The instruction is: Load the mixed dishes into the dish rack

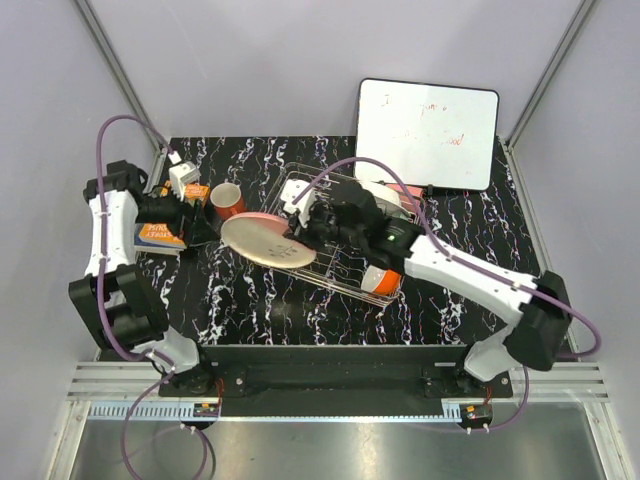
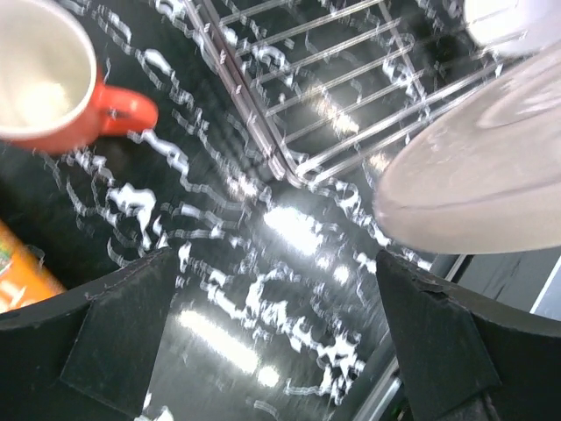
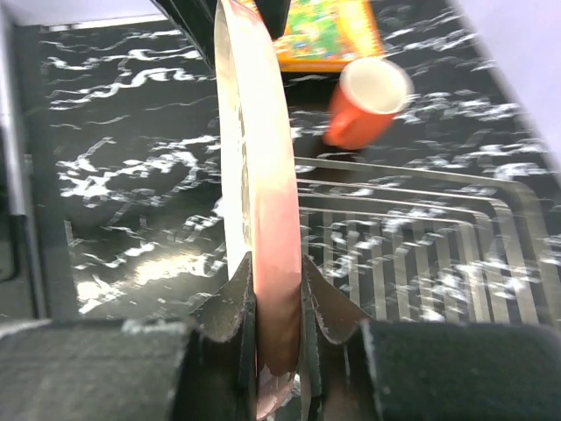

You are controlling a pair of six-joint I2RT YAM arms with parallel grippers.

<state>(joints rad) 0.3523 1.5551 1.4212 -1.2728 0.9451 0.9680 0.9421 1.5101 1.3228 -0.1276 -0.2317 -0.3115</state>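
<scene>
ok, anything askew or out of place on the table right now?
Nothing spilled or broken. The orange bowl looks tipped on its side at the dish rack's near right corner. The pink-and-cream plate isn't racked: the right pincer clamps its rim, and it overhangs the rack's left edge.

An overhead camera looks down over the whole counter [image 1: 300, 310]; both wrist cameras sit close, sharing the rack [image 2: 333, 105] and mug [image 3: 368, 101].
</scene>
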